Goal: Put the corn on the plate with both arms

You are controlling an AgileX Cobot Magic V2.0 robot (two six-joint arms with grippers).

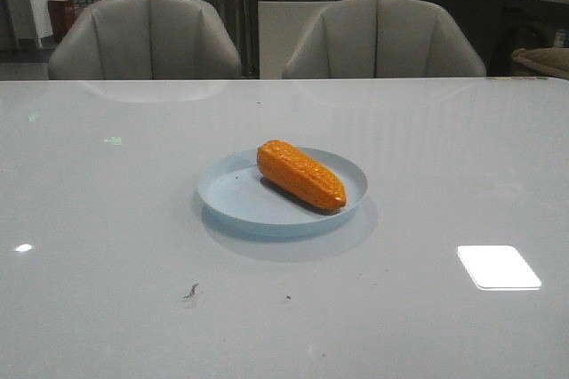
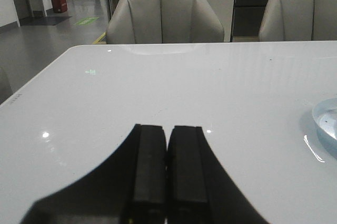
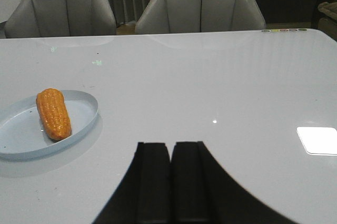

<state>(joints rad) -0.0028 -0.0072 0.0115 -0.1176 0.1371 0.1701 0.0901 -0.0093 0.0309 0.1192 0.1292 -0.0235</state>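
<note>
Corn (image 1: 300, 174) diagonally across plate (image 1: 233, 197)

No legible text, labels or numbers anywhere.

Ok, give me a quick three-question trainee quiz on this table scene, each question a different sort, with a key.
1. True or false: the corn lies on the plate.
2. Multiple choice: the left gripper is (A) shut with nothing in it, (B) shut on a spoon, (C) wide open.
3. Fill in: in the front view, the corn's narrower end points toward the ____ side of the picture.

Key
1. True. It rests inside the rim.
2. A. Its fingers meet over the bare table; the right gripper looks the same.
3. Right. The thick end is at upper left.
</note>
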